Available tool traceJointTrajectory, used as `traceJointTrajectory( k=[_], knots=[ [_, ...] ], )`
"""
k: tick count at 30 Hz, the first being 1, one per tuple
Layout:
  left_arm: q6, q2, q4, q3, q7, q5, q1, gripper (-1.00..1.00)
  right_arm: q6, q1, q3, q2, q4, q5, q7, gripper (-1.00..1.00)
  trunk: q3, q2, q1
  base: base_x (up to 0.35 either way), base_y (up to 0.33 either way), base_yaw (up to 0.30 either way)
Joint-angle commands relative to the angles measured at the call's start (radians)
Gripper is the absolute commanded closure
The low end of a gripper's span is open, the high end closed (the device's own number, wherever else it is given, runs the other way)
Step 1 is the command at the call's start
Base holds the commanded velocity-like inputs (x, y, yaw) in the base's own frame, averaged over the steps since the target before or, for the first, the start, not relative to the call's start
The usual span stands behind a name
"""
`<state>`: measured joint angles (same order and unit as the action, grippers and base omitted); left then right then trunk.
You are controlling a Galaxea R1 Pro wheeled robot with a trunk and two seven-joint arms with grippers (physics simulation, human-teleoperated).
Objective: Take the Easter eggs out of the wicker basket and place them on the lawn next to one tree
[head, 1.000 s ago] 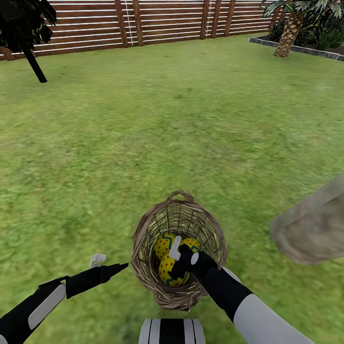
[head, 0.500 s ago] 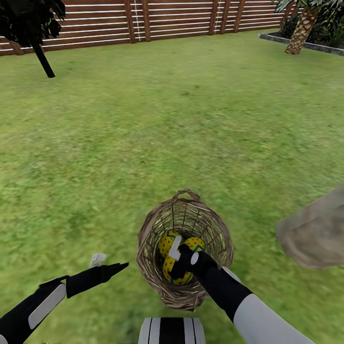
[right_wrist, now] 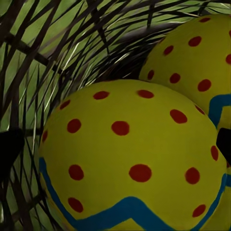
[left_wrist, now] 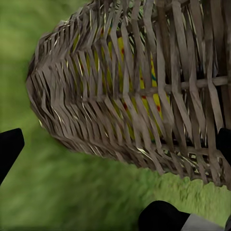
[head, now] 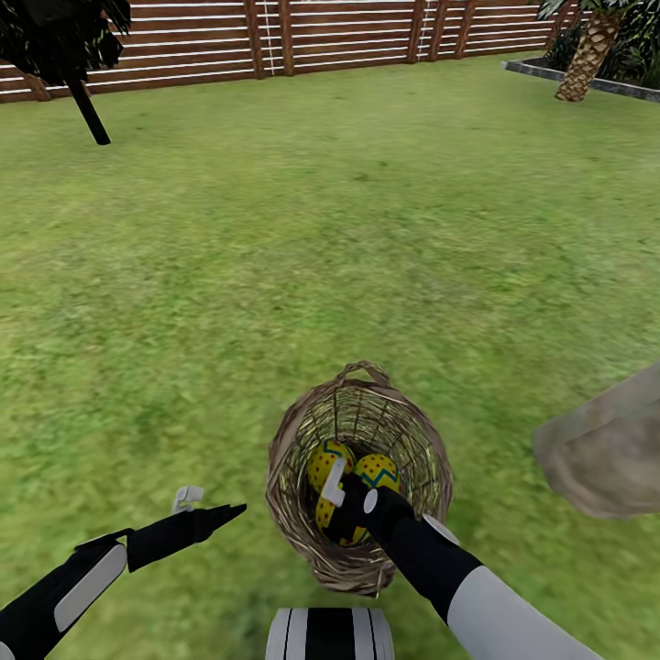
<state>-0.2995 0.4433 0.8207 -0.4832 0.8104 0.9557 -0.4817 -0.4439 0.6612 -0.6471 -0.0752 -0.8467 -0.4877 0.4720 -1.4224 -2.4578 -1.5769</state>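
The basket (head: 359, 477) sits on the grass (head: 348, 229) directly in front of the robot, loop handle on the far rim. Three eggs (head: 330, 460) lie inside, approx. centred in the bowl, touching each other.

Right gripper (head: 346, 500): reaches down into the basket from the near side, at the nearest egg (right_wrist: 132, 159). Right wrist view: this egg is centred between the two dark fingertips (right_wrist: 9, 151), which show at opposite edges of the frame, so the jaws are spread wide, one either side of the egg. Contact w/ the shell cannot be confirmed. A second egg (right_wrist: 192, 62) lies just behind, touching the first.

Left gripper (head: 206, 511): hangs low over the grass, left of the basket, near it but not touching. Left wrist view: the woven outer wall (left_wrist: 120, 96) of the basket is close ahead, yellow showing through the weave; fingertips (left_wrist: 8, 147) stand far apart, nothing between them.

Background: slatted wooden fence (head: 321, 37) along the far edge, a dark tree (head: 64, 46) far left, a palm (head: 591, 46) far right, a grey stone (head: 605, 449) right of the basket, apart from it.
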Motion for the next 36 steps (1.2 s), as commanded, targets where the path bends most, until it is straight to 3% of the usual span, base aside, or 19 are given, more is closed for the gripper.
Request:
traceJointTrajectory(
  k=[1, 36],
  knots=[
    [-0.001, 0.0, 0.0, 0.0, 0.0, 0.0, 0.0, -1.0, -0.001, 0.0, 0.0, 0.0, 0.0, 0.0, -0.001, -1.0, 0.0, 0.0, 0.0, 0.0, 0.0, 0.0],
    [0.0, 0.0, 0.0, 0.0, 0.0, 0.0, 0.0, -1.0, -0.01, 0.0, 0.006, 0.012, 0.021, -0.004, 0.001, -1.0, 0.0, 0.0, 0.0, 0.0, 0.0, 0.0]
  ],
)
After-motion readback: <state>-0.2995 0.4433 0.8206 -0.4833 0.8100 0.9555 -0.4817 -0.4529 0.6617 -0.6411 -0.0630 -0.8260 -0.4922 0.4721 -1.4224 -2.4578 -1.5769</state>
